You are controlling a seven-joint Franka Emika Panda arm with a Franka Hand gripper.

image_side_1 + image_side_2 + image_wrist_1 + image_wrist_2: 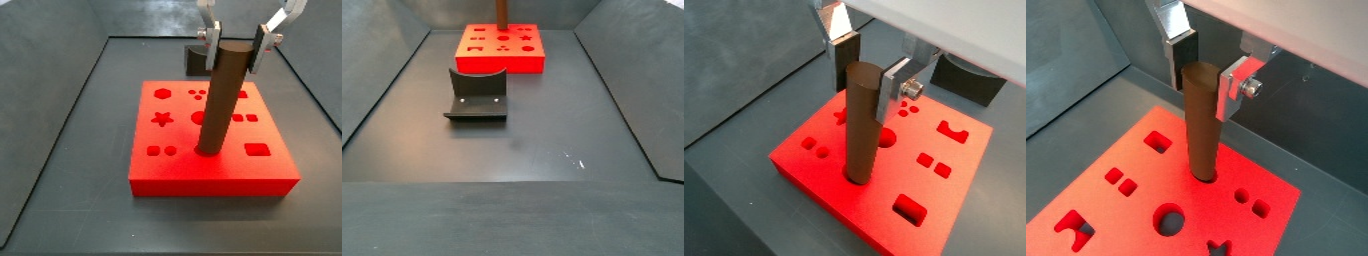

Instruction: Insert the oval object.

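At the upper centre of a wrist view, the gripper (869,62) holds the upright oval object (861,122), its lower end only at the mouth of its hole in the red block (844,185), so lowering it straight down seems next.

Gripper (242,38) hanging near the far edge of the floor, fingers pointing straight down. Jaws gripping, flat silver plates pressed on either side of the oval object (222,98) at its top end. In a wrist view, one finger (897,86) is sitting just beside the rod's top; the other finger (844,53) is gripping it from the other side. In another wrist view the gripper (1212,68) is showing the same grip.
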